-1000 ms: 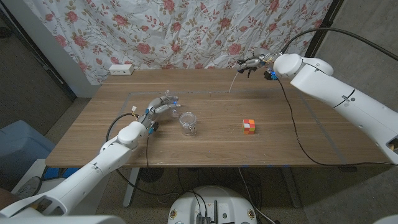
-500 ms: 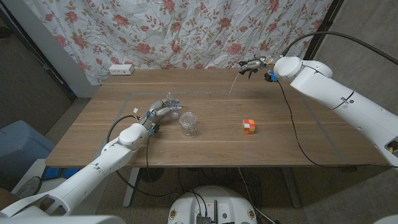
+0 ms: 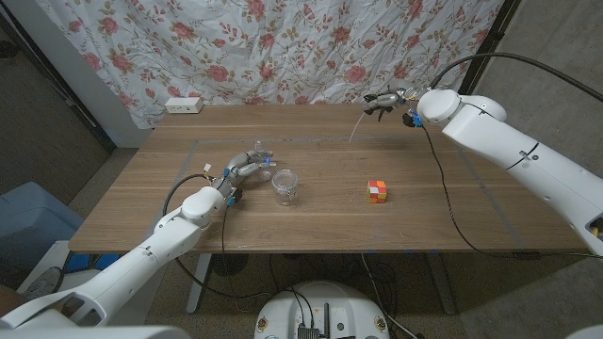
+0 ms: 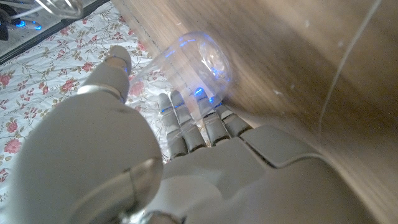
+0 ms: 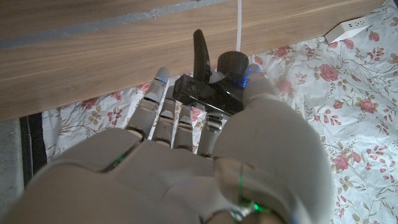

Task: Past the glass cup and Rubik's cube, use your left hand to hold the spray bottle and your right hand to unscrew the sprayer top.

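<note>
Spray bottle (image 3: pixel 254 158) sits on the wooden table (image 3: pixel 443 221), clear and uncapped, wrapped by the left hand (image 3: pixel 247 169) just beside the glass cup (image 3: pixel 285 187); the Rubik's cube (image 3: pixel 377 190) lies well apart to the right. Over the far edge, the right hand (image 3: pixel 388 98) grips the black sprayer top (image 5: pixel 208 87), its white dip tube (image 3: pixel 355 127) dangling free. By my reading the unscrewing is done, and what remains is setting the top down while the left hand steadies the bottle. Compared with a second ago, the right hand has drifted slightly rightward with the top; the left hand has hardly moved.
</note>
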